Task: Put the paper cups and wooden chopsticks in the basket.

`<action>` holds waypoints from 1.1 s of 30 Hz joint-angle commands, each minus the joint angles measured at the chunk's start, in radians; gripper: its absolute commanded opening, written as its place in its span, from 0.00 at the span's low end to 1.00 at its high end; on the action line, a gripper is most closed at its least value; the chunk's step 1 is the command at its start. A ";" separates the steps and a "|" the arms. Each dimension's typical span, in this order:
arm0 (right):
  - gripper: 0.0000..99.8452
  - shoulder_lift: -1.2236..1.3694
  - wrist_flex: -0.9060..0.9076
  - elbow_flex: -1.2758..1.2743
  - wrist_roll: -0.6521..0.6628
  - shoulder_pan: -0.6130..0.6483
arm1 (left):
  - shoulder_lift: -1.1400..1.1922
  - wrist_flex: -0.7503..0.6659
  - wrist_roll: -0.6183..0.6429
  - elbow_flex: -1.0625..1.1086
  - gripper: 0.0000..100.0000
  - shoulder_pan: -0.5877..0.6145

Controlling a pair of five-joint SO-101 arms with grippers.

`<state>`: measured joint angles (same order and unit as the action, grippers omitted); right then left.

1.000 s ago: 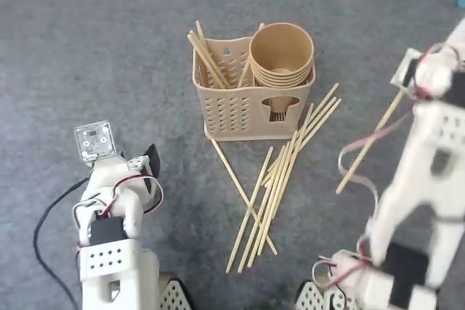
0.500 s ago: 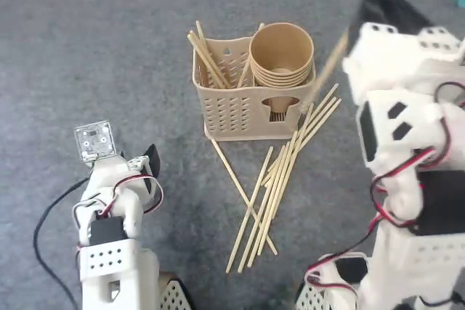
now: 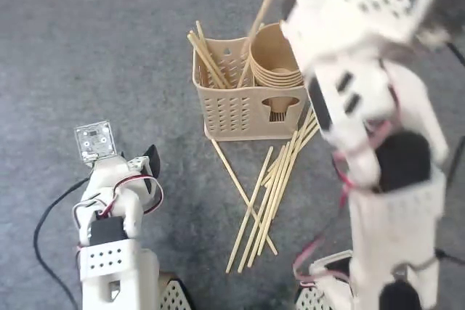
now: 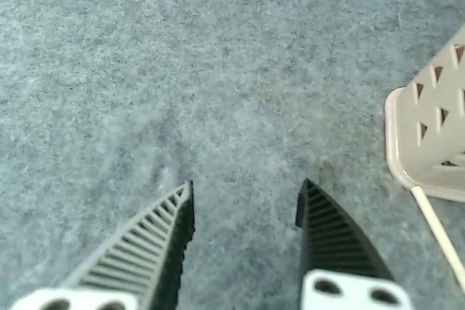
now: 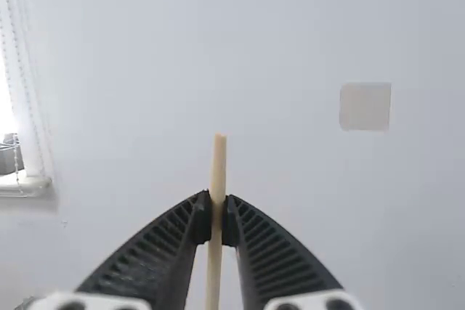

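Note:
The beige basket [image 3: 243,110] stands on the grey carpet with a stack of paper cups [image 3: 276,56] in its right compartment and a few wooden chopsticks [image 3: 209,59] leaning in its left one. Several loose chopsticks [image 3: 272,190] lie on the carpet in front of it. My right arm is raised high over the basket's right side, and my right gripper [image 5: 216,212] is shut on one chopstick [image 5: 218,161], which slants down toward the cups [image 3: 263,11]. My left gripper [image 4: 243,201] is open and low over bare carpet, left of the basket's corner [image 4: 429,143].
The right arm's white body [image 3: 370,128] hides the carpet right of the basket. One chopstick [image 4: 439,234] lies by the basket's corner. A pale wall with a square plate [image 5: 365,107] stands behind the table.
The right arm has swung from the right side to above the basket, carrying the chopstick higher and toward the cups. The left arm has kept still.

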<state>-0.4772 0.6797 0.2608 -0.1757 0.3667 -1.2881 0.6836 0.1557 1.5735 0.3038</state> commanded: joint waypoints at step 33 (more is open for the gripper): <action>0.00 0.024 0.369 0.046 0.005 0.059 | -0.021 -0.058 -0.011 -0.001 0.22 0.008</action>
<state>-0.3299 0.9574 0.2593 -0.1757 0.4250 -1.2881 0.6529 0.1557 1.5796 0.3038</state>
